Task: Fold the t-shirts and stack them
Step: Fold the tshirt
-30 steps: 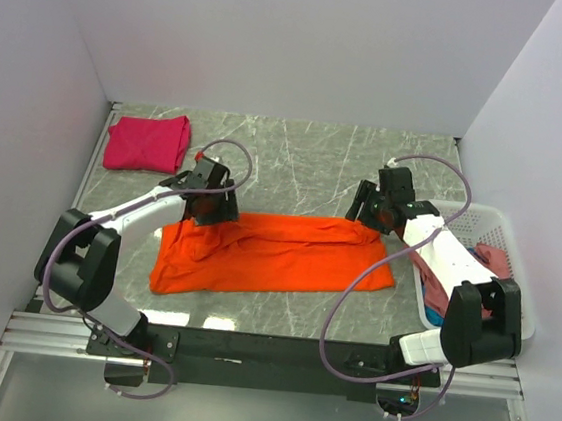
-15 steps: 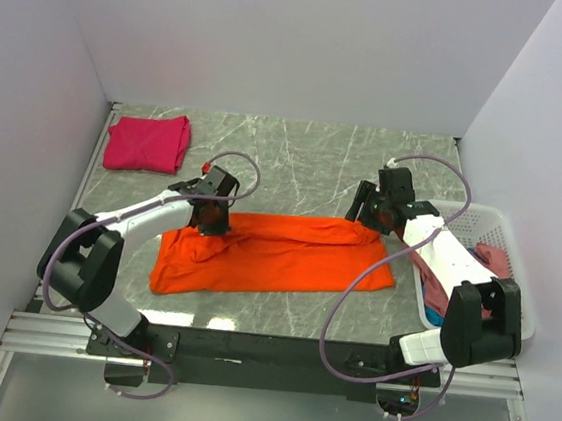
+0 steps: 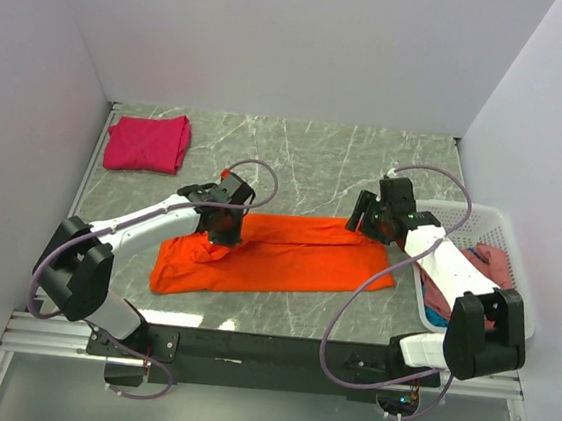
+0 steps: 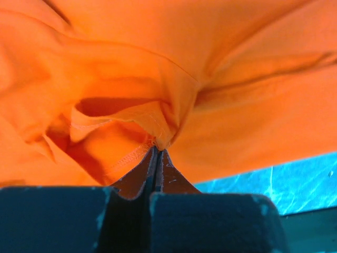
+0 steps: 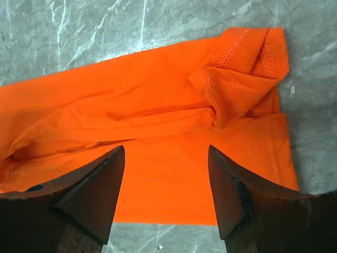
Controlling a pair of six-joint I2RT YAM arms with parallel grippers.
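Observation:
The bright orange t-shirt (image 3: 286,259) lies spread lengthwise across the middle of the table, partly folded along its far edge. My left gripper (image 3: 227,227) is shut on a bunched hem of that orange t-shirt (image 4: 158,118), and the cloth puckers at the jaw tips (image 4: 156,150). My right gripper (image 3: 365,224) hovers open over the shirt's right end. Its fingers (image 5: 100,179) straddle flat orange cloth (image 5: 168,179) below a folded sleeve (image 5: 239,89) without touching it. A magenta-pink t-shirt (image 3: 147,142) lies folded at the back left corner.
A white lattice basket (image 3: 483,224) stands at the right table edge, with a dusty pink shirt (image 3: 492,261) and a bit of blue cloth (image 3: 434,312) inside, partly behind my right arm. White walls close in three sides.
My left gripper went from open to shut on the orange shirt's upper left part and moved toward the front edge and slightly right, pulling the cloth along. My right gripper shifted slightly and stayed open.

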